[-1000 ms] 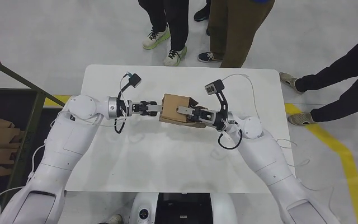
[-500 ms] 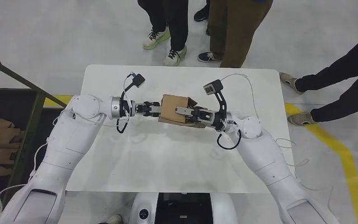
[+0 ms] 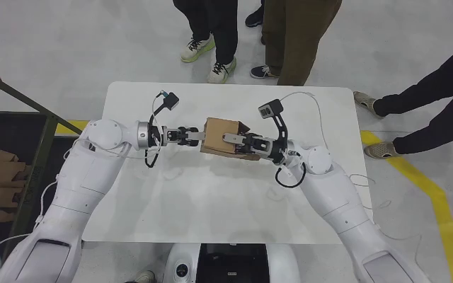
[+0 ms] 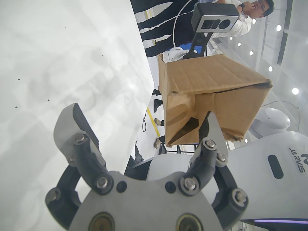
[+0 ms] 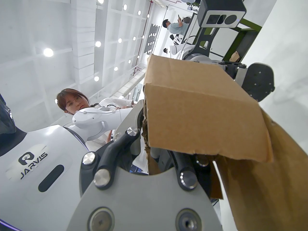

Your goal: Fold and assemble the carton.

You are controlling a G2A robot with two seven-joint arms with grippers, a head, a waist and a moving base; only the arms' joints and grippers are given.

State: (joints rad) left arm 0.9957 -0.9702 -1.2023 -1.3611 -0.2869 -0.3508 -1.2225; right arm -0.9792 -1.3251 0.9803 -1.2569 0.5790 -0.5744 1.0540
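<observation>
A brown cardboard carton (image 3: pixel 221 137) is held off the white table (image 3: pixel 212 205) near its middle, with one loose flap (image 5: pixel 269 181) hanging at its right end. My right gripper (image 3: pixel 238 142) is shut on the carton's (image 5: pixel 204 111) wall, one finger (image 5: pixel 133 118) outside and the other hidden inside. My left gripper (image 3: pixel 194 136) is open at the carton's left end. In the left wrist view one fingertip (image 4: pixel 211 127) lies against the carton's (image 4: pixel 216 90) folded end flap, while the other finger (image 4: pixel 77 121) stands apart over the table.
A white cable (image 3: pixel 311 105) trails over the table's far right part. Bare table surface lies in front of the carton. A stack of flat cardboard (image 3: pixel 10 177) sits off the table to the left.
The left wrist shifted slightly toward the carton half a second ago and has since drawn back. The carton and the right gripper have stayed put.
</observation>
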